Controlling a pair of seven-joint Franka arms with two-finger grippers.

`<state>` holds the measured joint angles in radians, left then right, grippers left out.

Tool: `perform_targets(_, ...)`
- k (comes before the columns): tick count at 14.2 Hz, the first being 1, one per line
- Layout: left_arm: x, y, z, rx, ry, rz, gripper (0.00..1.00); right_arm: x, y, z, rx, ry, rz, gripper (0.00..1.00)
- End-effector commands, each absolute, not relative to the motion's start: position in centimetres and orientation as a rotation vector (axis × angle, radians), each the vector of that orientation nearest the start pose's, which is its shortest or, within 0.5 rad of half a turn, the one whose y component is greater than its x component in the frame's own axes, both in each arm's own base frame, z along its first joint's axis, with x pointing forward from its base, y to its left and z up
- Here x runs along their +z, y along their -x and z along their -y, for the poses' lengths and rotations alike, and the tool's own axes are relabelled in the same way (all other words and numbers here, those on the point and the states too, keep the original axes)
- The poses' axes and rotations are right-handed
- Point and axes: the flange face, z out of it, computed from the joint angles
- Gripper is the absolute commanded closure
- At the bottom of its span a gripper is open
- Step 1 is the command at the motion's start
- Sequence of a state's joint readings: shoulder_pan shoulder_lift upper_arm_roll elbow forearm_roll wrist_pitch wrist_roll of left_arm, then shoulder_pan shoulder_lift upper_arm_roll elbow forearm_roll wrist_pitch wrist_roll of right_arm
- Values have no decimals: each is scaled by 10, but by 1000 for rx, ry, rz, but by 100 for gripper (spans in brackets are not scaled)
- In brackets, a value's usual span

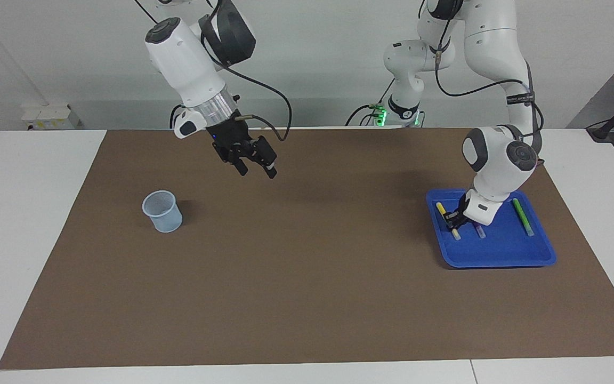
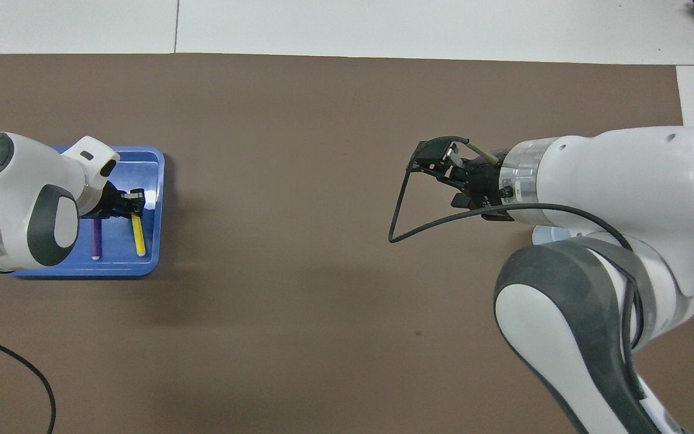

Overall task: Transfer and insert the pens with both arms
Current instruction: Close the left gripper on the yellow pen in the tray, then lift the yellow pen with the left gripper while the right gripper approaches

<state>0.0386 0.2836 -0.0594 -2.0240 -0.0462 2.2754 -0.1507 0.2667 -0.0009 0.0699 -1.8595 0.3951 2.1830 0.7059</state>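
Down in the blue tray at the left arm's end of the table, I have the left gripper pinched shut on the yellow pen, which lies on the tray floor beside the purple pen, with the green pen farther along. I judge the grip sits away from the pen's middle, so on the lift it could swing or slip out. It could also drag across and nudge the purple one. My right gripper waits with its jaws wide and empty, hanging over the brown mat near the pale cup. A tilted pen would make the handover awkward.
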Motion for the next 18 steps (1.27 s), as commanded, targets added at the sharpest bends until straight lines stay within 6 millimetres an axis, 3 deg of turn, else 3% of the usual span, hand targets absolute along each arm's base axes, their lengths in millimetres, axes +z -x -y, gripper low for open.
perform_targets(1,313,-596,13,96,3182,283,100,551,-557,-211,-123,2509,-758,0)
perform_targets(4,334,-604,11,130,3181,284,100,555,-560,-211,-157,2462,-794,0)
perform_targets(6,363,-615,12,166,3181,293,100,557,-559,-226,-168,2413,-812,0)
perform_targets(8,389,-621,15,172,3162,419,100,559,-561,-228,-170,2352,-868,0)
perform_targets(9,403,-623,22,158,3152,512,100,555,-559,-243,-142,2316,-890,0)
perform_targets(12,438,-626,32,148,3184,936,100,542,-565,-257,-169,2268,-931,0)
perform_targets(16,491,-614,44,173,3126,1466,100,538,-558,-286,-135,2172,-1062,0)
perform_targets(18,508,-609,50,233,3052,1707,100,529,-556,-303,-142,2170,-1047,0)
